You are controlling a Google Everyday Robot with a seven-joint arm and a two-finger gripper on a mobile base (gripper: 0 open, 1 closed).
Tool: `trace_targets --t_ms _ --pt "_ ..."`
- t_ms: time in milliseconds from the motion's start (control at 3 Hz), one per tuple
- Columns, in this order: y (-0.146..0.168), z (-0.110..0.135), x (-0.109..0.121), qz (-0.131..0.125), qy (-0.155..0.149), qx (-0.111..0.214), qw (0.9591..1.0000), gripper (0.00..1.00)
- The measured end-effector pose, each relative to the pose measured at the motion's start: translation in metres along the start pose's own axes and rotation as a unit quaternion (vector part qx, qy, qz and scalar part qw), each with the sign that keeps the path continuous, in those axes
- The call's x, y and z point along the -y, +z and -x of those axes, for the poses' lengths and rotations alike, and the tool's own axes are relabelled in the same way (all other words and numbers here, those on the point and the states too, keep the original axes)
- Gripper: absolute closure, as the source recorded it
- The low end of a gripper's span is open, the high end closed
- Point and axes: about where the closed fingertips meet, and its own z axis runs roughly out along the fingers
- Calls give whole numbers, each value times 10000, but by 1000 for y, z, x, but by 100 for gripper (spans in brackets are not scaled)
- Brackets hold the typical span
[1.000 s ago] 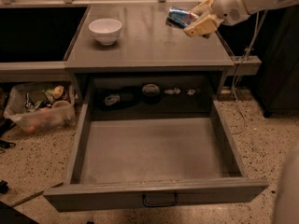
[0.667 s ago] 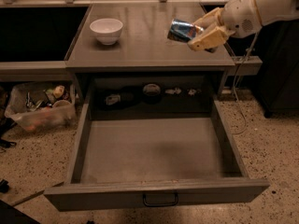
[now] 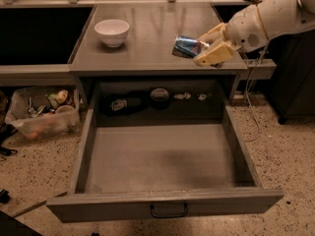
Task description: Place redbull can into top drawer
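Note:
The redbull can [image 3: 186, 46], blue and silver, lies sideways in my gripper [image 3: 205, 47], which is shut on it. The gripper holds it in the air above the front right part of the grey tabletop [image 3: 147, 38]. The arm comes in from the upper right. The top drawer [image 3: 165, 161] is pulled fully open below, its grey floor bare, its front panel with a dark wire handle [image 3: 169, 211] nearest the camera. The can is above and behind the drawer's open space.
A white bowl [image 3: 112, 32] stands on the tabletop's left part. Small objects [image 3: 159, 95] lie in the dark recess behind the drawer. A clear bin of clutter [image 3: 43, 113] sits on the floor at left. A cable [image 3: 253, 102] hangs at right.
My gripper with the can has moved down and toward the front edge of the tabletop, closer to the open drawer.

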Motion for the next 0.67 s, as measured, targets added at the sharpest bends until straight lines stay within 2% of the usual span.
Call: trace_targets --t_ms 333,667 --pt "4 -2 2 -75 33 28 10000 100" --pt "0 -3 -17 -259 146 250 9992 100"
